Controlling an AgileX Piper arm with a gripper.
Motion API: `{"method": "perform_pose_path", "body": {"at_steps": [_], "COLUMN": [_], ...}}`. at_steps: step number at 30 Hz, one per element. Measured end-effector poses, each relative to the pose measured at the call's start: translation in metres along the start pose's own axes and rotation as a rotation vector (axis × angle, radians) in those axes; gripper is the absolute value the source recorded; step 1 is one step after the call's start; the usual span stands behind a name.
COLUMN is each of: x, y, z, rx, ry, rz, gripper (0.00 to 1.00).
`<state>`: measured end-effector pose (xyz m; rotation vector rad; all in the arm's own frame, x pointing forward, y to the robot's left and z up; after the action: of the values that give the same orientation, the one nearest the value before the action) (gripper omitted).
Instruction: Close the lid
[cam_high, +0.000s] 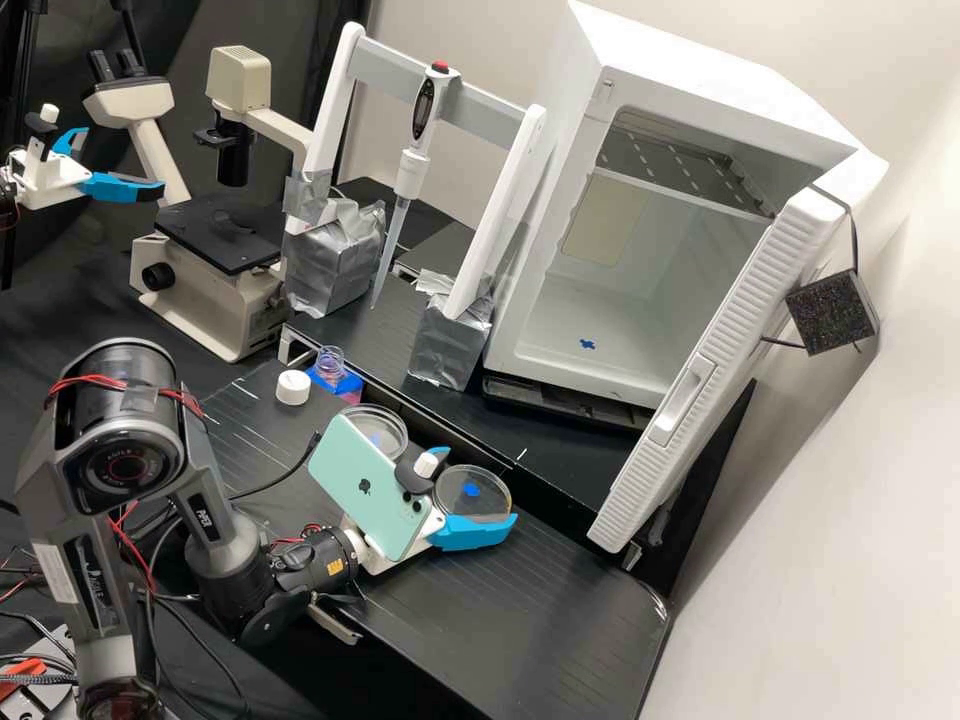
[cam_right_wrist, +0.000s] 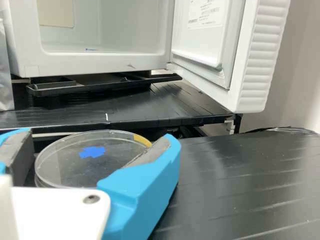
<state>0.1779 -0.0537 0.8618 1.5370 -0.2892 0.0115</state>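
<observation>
At the black surface (cam_high: 560, 600), pincer (cam_high: 480, 487) is around blue-marked clear dish (cam_high: 472, 490); can't tell if it's gripping or open.

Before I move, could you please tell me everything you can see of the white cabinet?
The white cabinet is a boxy appliance, plastic or painted by its look, standing upright. Its door is swung open, with a ribbed outer face, a recessed handle and a printed label inside. The pale interior holds a slotted shelf near the top, a beige panel on a wall and a blue mark on its floor. Beneath it are a black tray-like base and the raised black platform.
</observation>
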Motion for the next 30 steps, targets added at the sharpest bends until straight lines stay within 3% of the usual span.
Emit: {"method": "perform_pose_path", "body": {"at_steps": [12, 18, 20, 25, 28, 30], "x": [-0.001, -0.005, -0.011, -0.023, -0.032, -0.038], "y": [0.001, 0.004, 0.009, 0.021, 0.024, 0.022], "z": [-0.001, -0.005, -0.007, -0.019, -0.03, -0.039], "rx": [0.002, 0.032, 0.059, 0.108, 0.124, 0.114], "ry": [-0.005, 0.009, 0.015, 0.077, 0.134, 0.179], "rz": [-0.001, -0.001, 0.012, 0.052, 0.071, 0.068], "gripper": [0.0, 0.0, 0.0, 0.0, 0.0, 0.0]}}
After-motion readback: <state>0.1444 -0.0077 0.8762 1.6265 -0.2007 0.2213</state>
